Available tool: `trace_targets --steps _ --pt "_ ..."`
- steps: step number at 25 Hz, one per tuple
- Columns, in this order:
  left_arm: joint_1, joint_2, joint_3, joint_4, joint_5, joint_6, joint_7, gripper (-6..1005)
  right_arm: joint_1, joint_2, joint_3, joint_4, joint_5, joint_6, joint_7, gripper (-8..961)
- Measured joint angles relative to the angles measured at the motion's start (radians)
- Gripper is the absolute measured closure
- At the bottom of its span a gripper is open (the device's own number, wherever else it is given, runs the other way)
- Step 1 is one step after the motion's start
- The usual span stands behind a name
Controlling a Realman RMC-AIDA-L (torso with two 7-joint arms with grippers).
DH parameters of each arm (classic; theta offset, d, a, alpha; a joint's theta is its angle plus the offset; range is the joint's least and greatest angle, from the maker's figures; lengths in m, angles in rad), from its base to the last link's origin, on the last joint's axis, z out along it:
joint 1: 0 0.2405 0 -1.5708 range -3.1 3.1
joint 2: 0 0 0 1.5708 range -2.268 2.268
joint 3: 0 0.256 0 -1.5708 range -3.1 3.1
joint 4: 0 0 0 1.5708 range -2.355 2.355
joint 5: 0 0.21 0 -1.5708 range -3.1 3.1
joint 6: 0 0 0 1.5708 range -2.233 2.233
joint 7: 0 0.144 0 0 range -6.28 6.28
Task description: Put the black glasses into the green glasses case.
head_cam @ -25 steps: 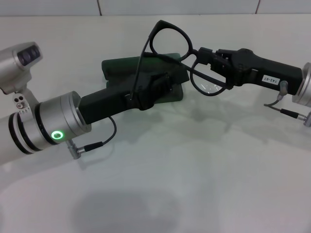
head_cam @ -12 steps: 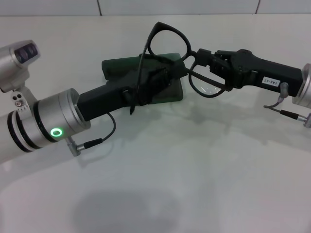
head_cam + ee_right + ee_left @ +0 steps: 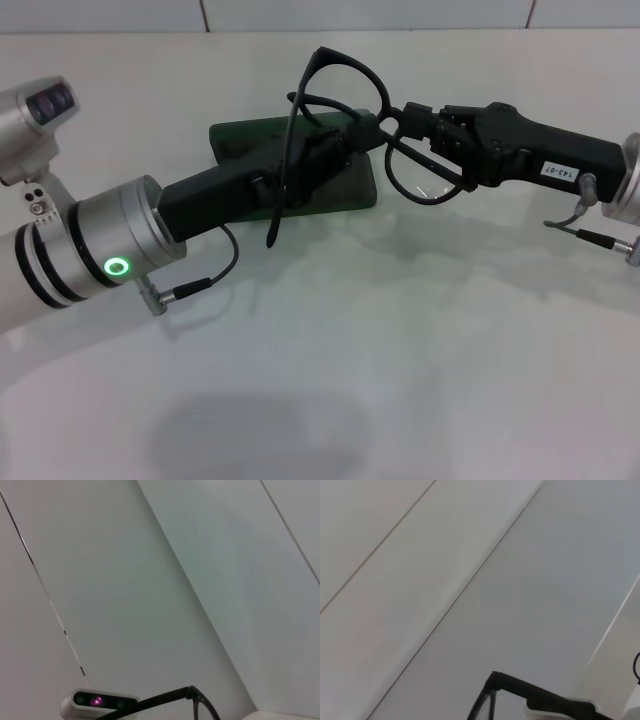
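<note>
The black glasses (image 3: 343,62) hang in the air above the green glasses case (image 3: 235,138), which lies on the white table under the left arm. My right gripper (image 3: 406,120) comes in from the right and is shut on the frame between the two lenses. My left gripper (image 3: 352,138) reaches in from the left, over the case, and its tip sits by the frame's near side. One temple arm (image 3: 281,190) hangs down across the left gripper's body. A piece of the black frame (image 3: 517,686) shows in the left wrist view, and the black frame (image 3: 172,696) also shows in the right wrist view.
White table (image 3: 400,350) all around, with a tiled wall edge (image 3: 420,28) at the back. The left arm's wrist camera (image 3: 97,701) shows low in the right wrist view. A cable (image 3: 215,280) loops under the left wrist.
My left gripper has barely moved over the case. The hanging temple arm now reaches lower across it. The right gripper has shifted the glasses slightly left.
</note>
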Motion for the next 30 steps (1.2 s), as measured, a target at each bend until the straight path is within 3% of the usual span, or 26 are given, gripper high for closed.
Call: trace_targets --steps 24,30 --pt "0.002 -0.001 0.0 0.0 -0.001 0.008 0.002 974 -0.008 0.0 -0.003 -0.004 0.011 -0.024 -0.001 906" --pt "0.008 0.001 0.003 0.0 0.0 0.021 0.0 973 -0.044 -0.016 0.0 -0.021 0.096 -0.022 -0.001 905"
